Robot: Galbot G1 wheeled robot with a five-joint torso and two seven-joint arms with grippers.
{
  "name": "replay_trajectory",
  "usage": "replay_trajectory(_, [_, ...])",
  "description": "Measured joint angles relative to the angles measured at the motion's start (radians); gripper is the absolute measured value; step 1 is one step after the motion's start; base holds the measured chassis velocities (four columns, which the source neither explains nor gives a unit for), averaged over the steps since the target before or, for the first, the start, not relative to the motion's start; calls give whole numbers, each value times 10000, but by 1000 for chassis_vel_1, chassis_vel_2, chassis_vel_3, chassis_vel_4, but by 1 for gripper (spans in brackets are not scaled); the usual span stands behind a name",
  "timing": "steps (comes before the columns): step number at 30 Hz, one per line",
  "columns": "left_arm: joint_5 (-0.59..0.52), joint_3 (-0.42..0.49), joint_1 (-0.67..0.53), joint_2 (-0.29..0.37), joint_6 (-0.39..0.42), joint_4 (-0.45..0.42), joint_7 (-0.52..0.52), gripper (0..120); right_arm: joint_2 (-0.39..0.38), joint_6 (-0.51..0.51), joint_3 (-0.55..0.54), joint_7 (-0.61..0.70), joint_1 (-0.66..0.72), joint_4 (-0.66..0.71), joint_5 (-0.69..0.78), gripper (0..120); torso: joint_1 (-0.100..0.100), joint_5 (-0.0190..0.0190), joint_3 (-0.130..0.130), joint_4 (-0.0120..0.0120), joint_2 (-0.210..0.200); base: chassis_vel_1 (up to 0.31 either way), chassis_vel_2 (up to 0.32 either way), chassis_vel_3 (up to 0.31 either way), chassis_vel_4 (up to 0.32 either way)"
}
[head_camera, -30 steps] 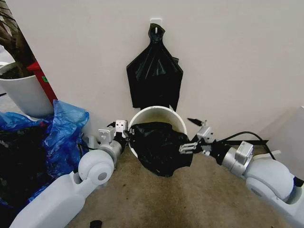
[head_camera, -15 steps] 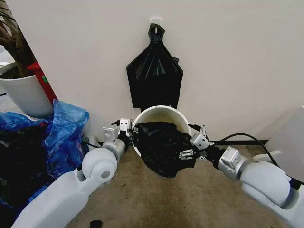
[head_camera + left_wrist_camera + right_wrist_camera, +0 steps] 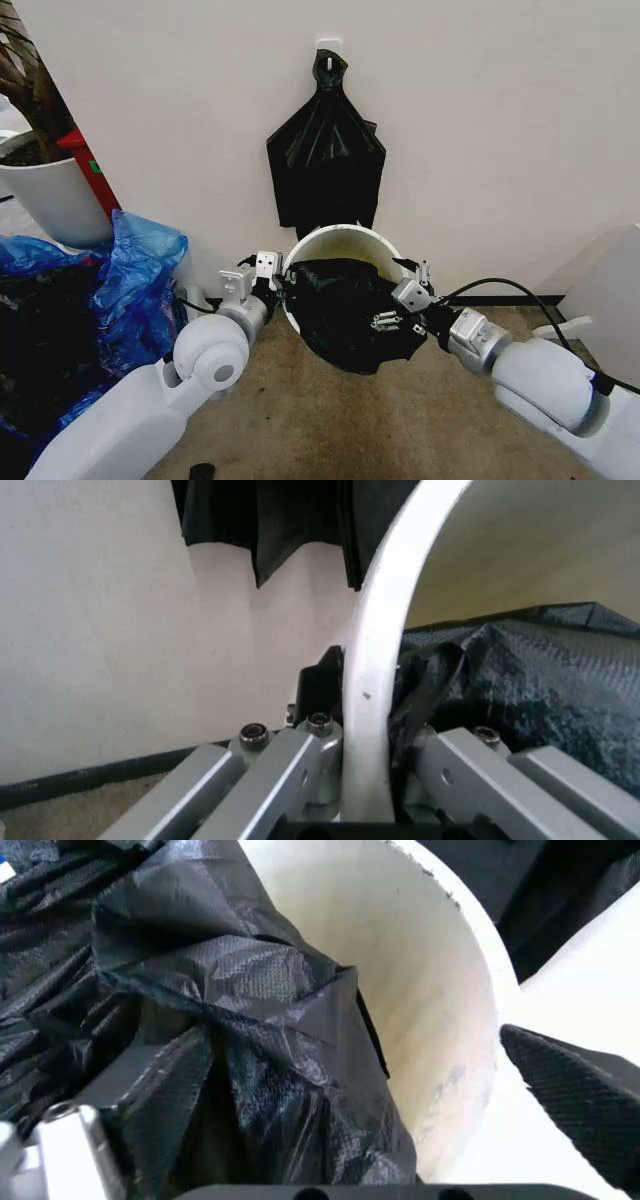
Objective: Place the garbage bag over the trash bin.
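The cream-white trash bin (image 3: 345,243) stands against the wall, tilted toward me. The black garbage bag (image 3: 345,312) lies crumpled over its mouth and front. My left gripper (image 3: 274,284) sits at the bin's left rim (image 3: 375,652). The rim runs between its fingers, and the bag's edge (image 3: 435,679) is pinched against the rim's inner side. My right gripper (image 3: 398,296) is open at the right rim. Its black pad (image 3: 575,1091) is outside the bin wall (image 3: 420,975). Its silver finger (image 3: 65,1140) is wrapped in folds of the bag (image 3: 220,967).
A pinched bunch of black bags (image 3: 325,165) hangs from a wall hook just above the bin. Blue plastic bags (image 3: 135,270) and a white plant pot (image 3: 50,205) crowd the left. A black cable (image 3: 500,285) loops from my right gripper to its arm, and a white object (image 3: 610,300) stands at right.
My right gripper has moved left to the bin's right rim, staying open, with the bag's fold on its lower finger. The left gripper crept slightly right, taking the bin's rim with it.
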Motion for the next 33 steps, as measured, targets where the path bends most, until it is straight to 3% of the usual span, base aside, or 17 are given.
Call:
replay_trajectory(8, [10,41,-23,-24,12,40,14,1,-41,417,92,-60,-450,139,-41,74,0,0,0,-1,0,0,0,0,0])
replay_trajectory(18, [57,65,41,12,46,-62,12,1,-15,627,122,-79,-658,159,-42,32,0,0,0,-1,0,0,0,0,0])
replay_trajectory(20, [69,65,46,18,46,-63,14,1,-11,631,130,-73,-679,159,-30,30,0,1,0,-1,0,0,0,0,0])
replay_trajectory(24, [410,53,136,92,56,-11,264,1,12,774,416,142,-848,271,259,11,0,0,0,-1,0,0,0,0,0])
replay_trajectory(28, [837,48,222,127,55,140,599,1,10,812,580,380,-704,321,685,0,0,1,0,-1,0,0,0,0,0])
replay_trajectory(33, [1058,47,314,146,76,228,907,1,-28,766,655,591,-235,250,1368,0,0,0,0,-1,0,0,0,0,0])
